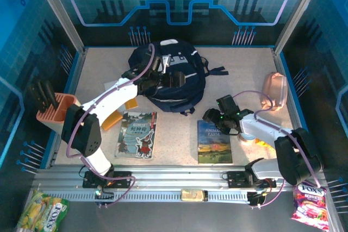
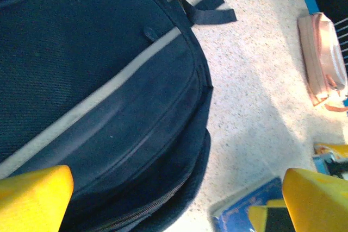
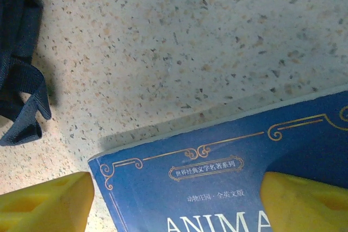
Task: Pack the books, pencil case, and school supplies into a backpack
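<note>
The dark navy backpack [image 1: 182, 99] lies at the back middle of the table, and its pale stripe [image 2: 92, 104] and zip show in the left wrist view. My left gripper [image 1: 173, 81] hovers open over it, its yellow fingers [image 2: 32, 196] wide apart with nothing between them. The "Animal Farm" book [image 1: 213, 144] lies flat at front right. My right gripper [image 1: 212, 117] is open above its top edge [image 3: 217, 172]. The grey-teal book [image 1: 137, 134] lies front left, with the orange-yellow pad [image 1: 115, 117] beside it. The pinkish pencil case [image 1: 274, 91] rests at far right. The black antler book is out of view.
A pink rack with black pieces [image 1: 54, 110] stands at the left edge. A backpack strap [image 3: 22, 101] trails on the table near the right gripper. Small yellow items [image 1: 262, 144] lie by the right arm. Candy bags [image 1: 310, 202] sit outside the front rail.
</note>
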